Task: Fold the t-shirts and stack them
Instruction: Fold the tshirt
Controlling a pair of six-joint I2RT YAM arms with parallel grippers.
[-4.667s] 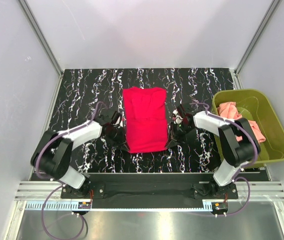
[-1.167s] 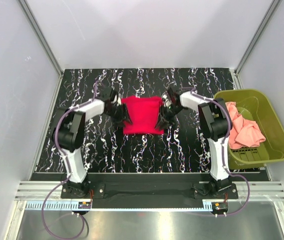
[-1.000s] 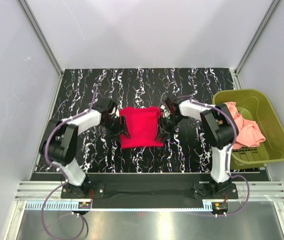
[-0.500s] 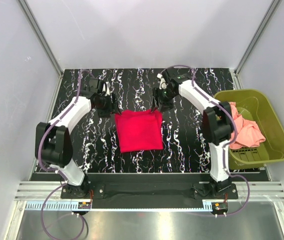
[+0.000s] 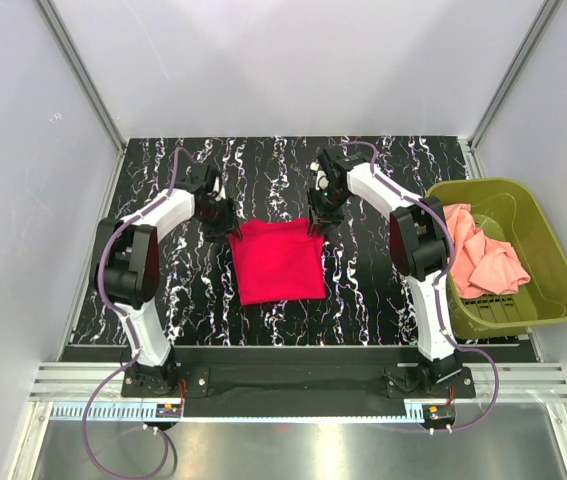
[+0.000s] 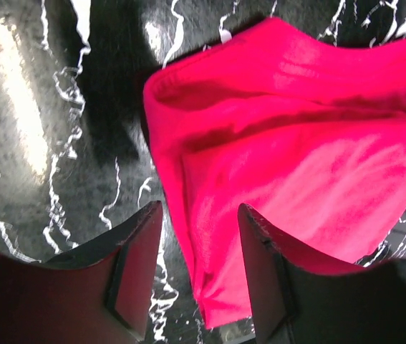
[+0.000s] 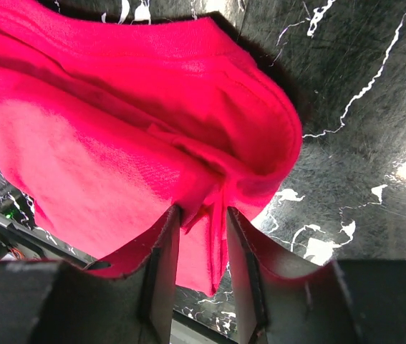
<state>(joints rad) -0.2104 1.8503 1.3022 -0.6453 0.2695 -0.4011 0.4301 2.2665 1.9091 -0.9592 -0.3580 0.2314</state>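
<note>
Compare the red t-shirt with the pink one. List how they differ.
The red t-shirt lies folded in a neat rectangle; the pink t-shirt is crumpled in a heap. The red t-shirt sits on the table, the pink t-shirt inside the green basket. Both are plain cloth.

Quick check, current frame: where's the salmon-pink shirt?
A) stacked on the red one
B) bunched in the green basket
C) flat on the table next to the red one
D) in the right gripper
B: the salmon-pink shirt lies crumpled inside the olive-green basket at the right, while the folded red shirt lies on the table with nothing pink on or beside it.
</note>
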